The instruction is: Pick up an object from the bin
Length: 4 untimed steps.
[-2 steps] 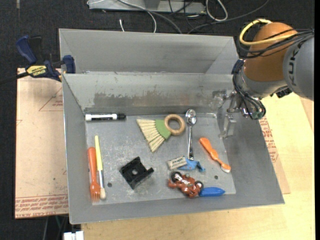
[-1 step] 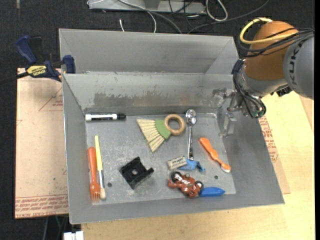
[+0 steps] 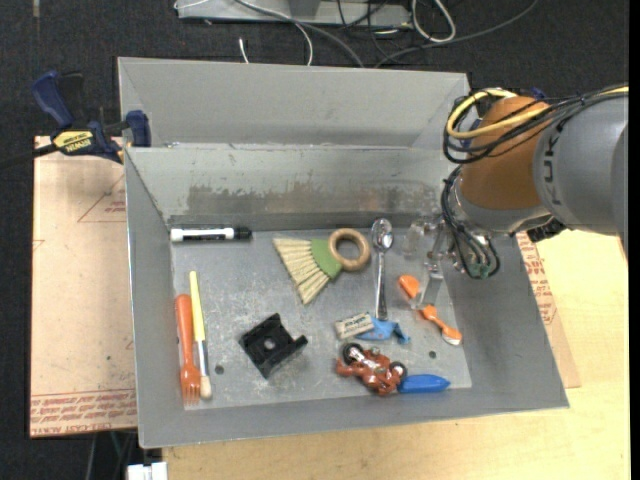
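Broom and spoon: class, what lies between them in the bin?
A tan ring lies between the broom and the spoon, against the broom's green end, in the camera view.

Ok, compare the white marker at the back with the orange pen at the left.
The white marker is white with a black cap; the orange pen is orange throughout. The white marker lies crosswise in the bin, the orange pen front to back. The white marker lies alone; the orange pen has a pale yellow stick beside it. Both are slim and lie flat.
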Tool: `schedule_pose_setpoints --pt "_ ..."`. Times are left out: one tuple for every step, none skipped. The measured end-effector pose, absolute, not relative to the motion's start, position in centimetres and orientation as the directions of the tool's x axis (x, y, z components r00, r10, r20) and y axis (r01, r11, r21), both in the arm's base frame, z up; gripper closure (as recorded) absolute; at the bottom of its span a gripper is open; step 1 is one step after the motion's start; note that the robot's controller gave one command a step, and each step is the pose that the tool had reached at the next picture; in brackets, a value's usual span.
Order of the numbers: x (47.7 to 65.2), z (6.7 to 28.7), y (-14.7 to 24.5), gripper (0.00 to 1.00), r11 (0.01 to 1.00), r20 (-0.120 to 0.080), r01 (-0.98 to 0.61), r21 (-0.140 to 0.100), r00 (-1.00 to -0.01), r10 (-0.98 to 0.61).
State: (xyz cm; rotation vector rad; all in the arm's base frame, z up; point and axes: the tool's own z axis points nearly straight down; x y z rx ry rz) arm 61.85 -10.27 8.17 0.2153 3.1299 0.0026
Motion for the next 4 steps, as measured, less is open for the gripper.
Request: schedule_pose_setpoints --pt "61.1 12.0 -9.6 0.00 0.993 -0.007 0.115 0.000 -0.993 0.115" --pt "57.2 10.6 -10.2 0.00 0.945 0.001 0.326 0.003 -0.945 0.326" --pt "57.6 7.9 -10.6 0.00 0.872 -0.008 0.490 0.006 -0.872 0.490" --pt "55.4 7.0 -10.1 1.00 0.852 0.005 0.524 0.002 -0.852 0.524"
